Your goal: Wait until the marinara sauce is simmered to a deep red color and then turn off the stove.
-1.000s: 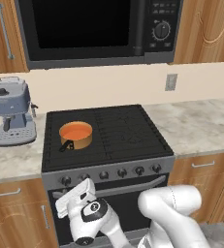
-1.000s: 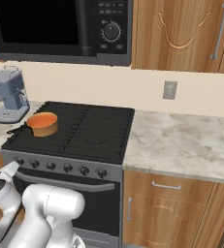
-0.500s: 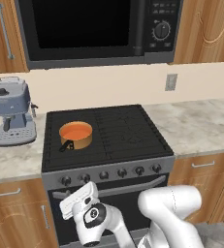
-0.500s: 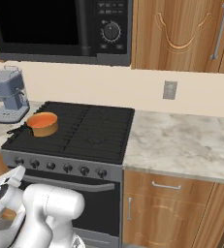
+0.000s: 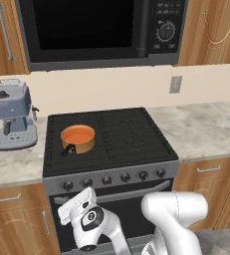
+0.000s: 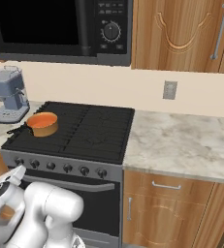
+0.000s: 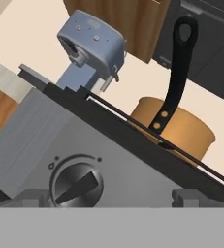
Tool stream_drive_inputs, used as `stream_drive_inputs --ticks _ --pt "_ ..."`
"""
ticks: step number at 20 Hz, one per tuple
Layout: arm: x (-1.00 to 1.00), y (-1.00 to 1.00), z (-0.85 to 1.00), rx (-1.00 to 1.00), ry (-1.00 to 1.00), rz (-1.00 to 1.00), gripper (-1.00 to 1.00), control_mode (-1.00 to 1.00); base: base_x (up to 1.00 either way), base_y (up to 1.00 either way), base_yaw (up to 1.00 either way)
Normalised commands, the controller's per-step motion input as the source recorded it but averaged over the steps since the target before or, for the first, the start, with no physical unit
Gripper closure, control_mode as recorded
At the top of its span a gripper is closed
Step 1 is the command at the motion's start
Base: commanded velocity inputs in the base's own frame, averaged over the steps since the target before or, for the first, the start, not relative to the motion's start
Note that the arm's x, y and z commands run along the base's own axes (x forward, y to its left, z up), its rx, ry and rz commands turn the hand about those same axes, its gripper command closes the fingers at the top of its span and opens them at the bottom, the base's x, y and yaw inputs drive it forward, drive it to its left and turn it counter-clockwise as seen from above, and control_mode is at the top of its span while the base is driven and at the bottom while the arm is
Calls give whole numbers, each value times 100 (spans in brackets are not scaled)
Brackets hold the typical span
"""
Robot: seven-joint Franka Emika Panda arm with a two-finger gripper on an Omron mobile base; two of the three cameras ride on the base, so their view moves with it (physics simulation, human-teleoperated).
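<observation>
While the gripper [image 7: 106, 197] hovers just in front of a black knob [image 7: 77, 186] on the stove [image 5: 111, 177], its dark fingertips [image 7: 31, 198] stand wide apart, one either side of the knob and holding nothing. To do this well, it should wait, keeping the jaws centred on the knob until the marinara sauce [image 5: 77, 135], orange in its copper saucepan [image 5: 78, 139] at the front left of the cooktop, looks deep red. Beyond lie a marble counter [image 5: 206, 130], a blue-grey coffee machine [image 5: 11, 119] and a black microwave [image 5: 101, 30].
</observation>
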Motion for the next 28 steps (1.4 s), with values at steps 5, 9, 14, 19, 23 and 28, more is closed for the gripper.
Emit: stream_drive_inputs --ticks 5,9,14,19,23,28 --pt "11 24 -4 0 3 0 -100 -100 0 0 0" --pt "26 4 -9 0 0 0 -100 -100 0 0 0" --pt "24 0 -12 0 0 0 -100 -100 0 0 0" --pt "21 0 -11 0 0 0 -100 -100 0 0 0" --pt "21 -2 -18 0 0 0 -100 -100 0 0 0" --pt "12 -13 -24 0 0 0 -100 -100 0 0 0"
